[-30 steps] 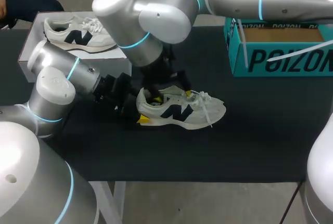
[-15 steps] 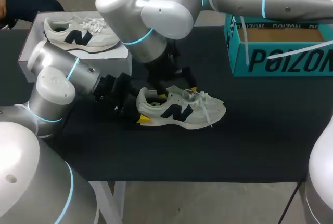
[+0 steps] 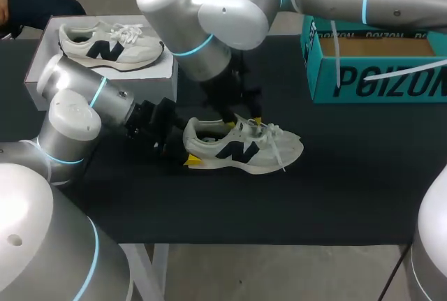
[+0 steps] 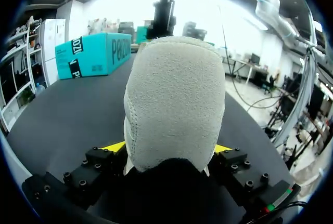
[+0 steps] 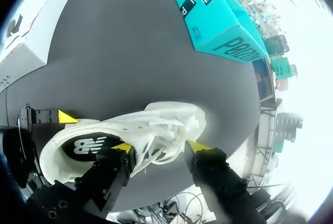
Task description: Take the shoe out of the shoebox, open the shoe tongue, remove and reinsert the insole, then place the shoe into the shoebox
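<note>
A pale grey shoe (image 3: pixel 246 149) with a dark logo lies on its sole in the middle of the black table (image 3: pixel 335 189), toe to the right. My left gripper (image 3: pixel 179 153) is shut on its heel; in the left wrist view the heel (image 4: pixel 174 94) fills the space between the yellow tips (image 4: pixel 112 146). My right gripper (image 3: pixel 244 116) hangs over the tongue and laces. In the right wrist view its fingers (image 5: pixel 123 147) straddle the laced upper (image 5: pixel 158 130), open, with a small gap on one side.
A teal shoebox (image 3: pixel 377 70) stands open at the back right. At the back left a white box (image 3: pixel 42 63) carries a second shoe (image 3: pixel 105 42). Bare black table lies in front of and to the right of the shoe.
My right gripper has shifted right, from the shoe's opening toward the laces, and its fingers have drawn closer together. The left gripper and the shoe have stayed put.
</note>
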Robot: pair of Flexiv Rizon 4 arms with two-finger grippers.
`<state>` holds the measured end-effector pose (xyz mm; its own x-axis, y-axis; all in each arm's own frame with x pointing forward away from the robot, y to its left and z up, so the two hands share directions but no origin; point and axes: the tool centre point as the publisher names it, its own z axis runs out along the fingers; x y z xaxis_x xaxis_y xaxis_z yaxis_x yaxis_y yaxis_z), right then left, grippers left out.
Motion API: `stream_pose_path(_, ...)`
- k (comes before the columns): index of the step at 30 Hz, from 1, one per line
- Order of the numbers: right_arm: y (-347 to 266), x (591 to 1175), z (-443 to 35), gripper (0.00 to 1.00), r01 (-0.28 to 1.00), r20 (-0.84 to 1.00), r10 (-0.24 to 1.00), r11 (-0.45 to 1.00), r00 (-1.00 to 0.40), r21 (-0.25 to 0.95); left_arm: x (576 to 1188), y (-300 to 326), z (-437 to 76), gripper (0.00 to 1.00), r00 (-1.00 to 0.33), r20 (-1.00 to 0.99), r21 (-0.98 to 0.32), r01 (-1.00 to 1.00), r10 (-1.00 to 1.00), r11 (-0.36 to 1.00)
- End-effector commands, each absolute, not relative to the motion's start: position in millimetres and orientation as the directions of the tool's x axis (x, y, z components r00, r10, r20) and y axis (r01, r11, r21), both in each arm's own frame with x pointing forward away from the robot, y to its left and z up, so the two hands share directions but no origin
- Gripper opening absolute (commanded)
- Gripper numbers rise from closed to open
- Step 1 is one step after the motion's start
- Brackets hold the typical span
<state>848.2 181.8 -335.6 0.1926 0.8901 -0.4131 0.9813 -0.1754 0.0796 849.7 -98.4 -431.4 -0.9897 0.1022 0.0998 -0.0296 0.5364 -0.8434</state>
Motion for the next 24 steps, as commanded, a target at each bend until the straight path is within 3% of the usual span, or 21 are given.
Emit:
stream_pose_path(1,181,847,-335,0.46,0.979,-0.418,0.886,-0.185,0.202,0.081,849,-100,-432,0.0,-0.99,0.1,-0.841,-0.029,0.103,0.54)
stream_pose_path(4,180,846,-336,0.36,0.977,-0.42,0.882,-0.199,0.212,0.076,849,-100,-432,0.0,-0.99,0.1,-0.841,-0.029,0.103,0.54)
stream_pose_path(6,179,846,-336,0.25,0.977,-0.421,0.881,-0.202,0.215,0.076,849,-100,-432,0.0,-0.99,0.1,-0.841,-0.029,0.103,0.54)
stream_pose_path(14,176,849,-332,0.19,0.973,-0.425,0.876,-0.216,0.23,0.081,849,-100,-432,0.0,-0.99,0.1,-0.841,-0.029,0.103,0.54)
stream_pose_path(17,171,852,-329,0.0,0.968,-0.411,0.877,-0.239,0.25,0.079,849,-100,-432,0.0,-0.99,0.1,-0.841,-0.029,0.103,0.54)
stream_pose_path(24,153,858,-322,0.0,0.953,-0.373,0.878,-0.294,0.299,0.072,849,-100,-432,0.0,-0.99,0.1,-0.841,-0.029,0.103,0.54)
